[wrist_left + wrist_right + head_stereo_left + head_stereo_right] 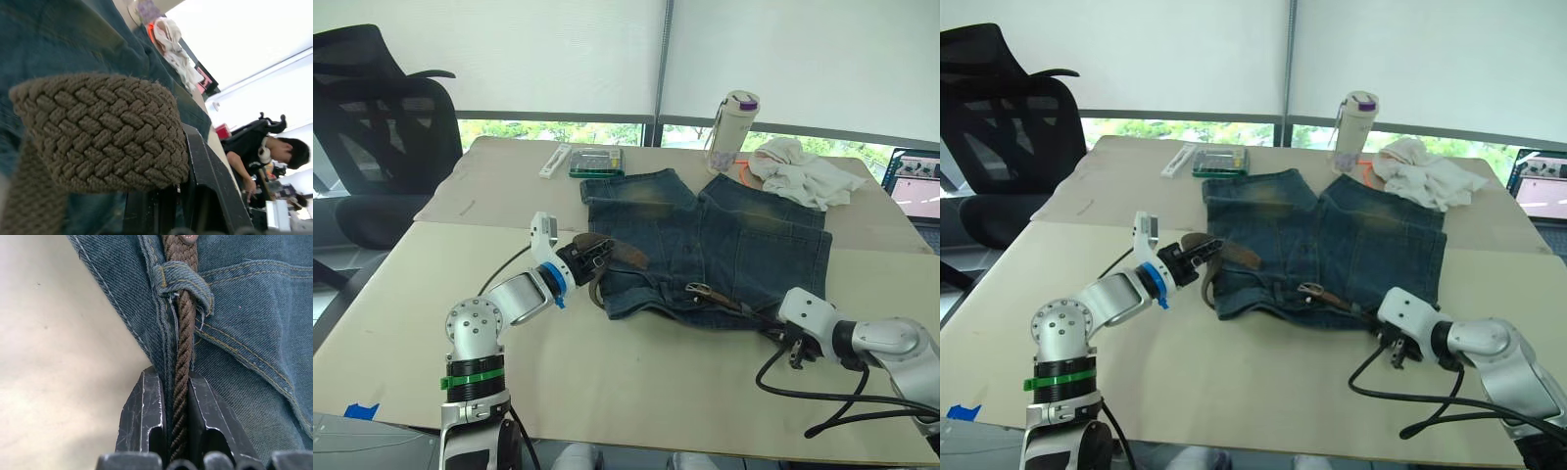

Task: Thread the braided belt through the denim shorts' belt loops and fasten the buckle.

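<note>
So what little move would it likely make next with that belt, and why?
Probably the right gripper draws the braided belt a little further through. Its fingers are shut on the strap just past a belt loop of the denim shorts, while the left gripper holds a bunched length waiting to feed.

- Setting: an office or lab workroom.
- Large beige table (401,294), made of sections pushed together, stands before a window wall.
- White roller blinds (558,54) are drawn most of the way down; a strip of green foliage shows below them.
- Black mesh office chair (372,137) stands at the table's left side.
- A screen (913,181), possibly a laptop, sits at the far right edge.
- A seated person (266,152) in dark clothing works at another desk in the left wrist view, with a second black chair (271,122) behind.
- Desk clutter: lidded drink bottle (731,132), flat green case (597,162), crumpled white cloth (803,171).
</note>
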Motion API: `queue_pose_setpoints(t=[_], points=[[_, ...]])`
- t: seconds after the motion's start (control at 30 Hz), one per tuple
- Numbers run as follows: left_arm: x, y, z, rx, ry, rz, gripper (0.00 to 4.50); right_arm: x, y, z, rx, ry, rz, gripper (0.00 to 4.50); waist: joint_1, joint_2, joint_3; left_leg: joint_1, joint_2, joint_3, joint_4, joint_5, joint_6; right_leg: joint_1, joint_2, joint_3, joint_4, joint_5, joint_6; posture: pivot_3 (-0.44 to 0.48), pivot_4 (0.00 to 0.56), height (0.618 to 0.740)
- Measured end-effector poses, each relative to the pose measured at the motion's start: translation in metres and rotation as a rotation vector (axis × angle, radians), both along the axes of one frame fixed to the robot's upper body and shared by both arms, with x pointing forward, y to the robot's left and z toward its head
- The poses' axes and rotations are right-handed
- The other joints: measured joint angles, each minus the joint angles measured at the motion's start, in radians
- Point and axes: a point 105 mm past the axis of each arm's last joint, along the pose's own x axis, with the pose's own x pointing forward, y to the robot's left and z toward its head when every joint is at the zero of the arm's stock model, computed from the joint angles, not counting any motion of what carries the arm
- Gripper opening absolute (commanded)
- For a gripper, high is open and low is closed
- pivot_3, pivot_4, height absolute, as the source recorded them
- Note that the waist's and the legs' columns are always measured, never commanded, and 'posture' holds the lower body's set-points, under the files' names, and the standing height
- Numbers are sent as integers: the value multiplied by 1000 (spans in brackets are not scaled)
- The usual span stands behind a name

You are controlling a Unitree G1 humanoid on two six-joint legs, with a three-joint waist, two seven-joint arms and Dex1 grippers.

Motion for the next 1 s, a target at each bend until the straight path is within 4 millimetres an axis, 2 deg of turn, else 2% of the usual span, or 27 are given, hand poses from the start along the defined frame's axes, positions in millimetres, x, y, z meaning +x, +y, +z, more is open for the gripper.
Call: queue_pose_setpoints(t=[0.1,0.2,0.33,0.47,0.6,0.73,0.9,1.0], points=[[-8,0,-8,-2,38,-13,0,-9,-7,0,-26,37,14,2837,1,0,0,0,0,0,0,0,0,0,-1,0,0,0,0,0,150,740],[-15,-3,-16,11,79,-22,0,-16,-8,9,30,39,12,3848,2,0,0,0,0,0,1,0,0,1,-1,0,0,0,0,0,150,740],[-23,-6,-22,7,121,-18,0,-28,13,32,197,22,92,3848,-1,0,0,0,0,0,0,0,1,1,-1,1,0,0,0,0,150,740],[-28,-7,-35,-1,192,35,0,-26,38,51,369,-80,171,3848,-4,0,0,0,1,0,0,0,0,0,-1,2,0,0,0,0,150,740],[-32,-10,-44,26,239,102,0,-24,46,55,399,-119,188,3848,5,0,0,0,0,0,0,0,0,1,-2,1,0,0,0,0,150,740],[-34,-12,-47,36,282,185,0,-25,62,61,447,-141,244,3848,6,0,0,0,0,0,0,0,0,0,-1,2,0,0,0,0,150,740],[-31,-3,-42,48,301,273,0,-25,64,62,439,-152,261,3848,7,0,0,0,0,0,0,0,0,1,-1,1,0,0,0,0,150,740],[-29,-9,-33,69,298,268,0,-25,71,58,434,-142,283,3848,9,0,0,0,0,0,0,0,0,1,-1,1,0,0,0,0,150,740]])
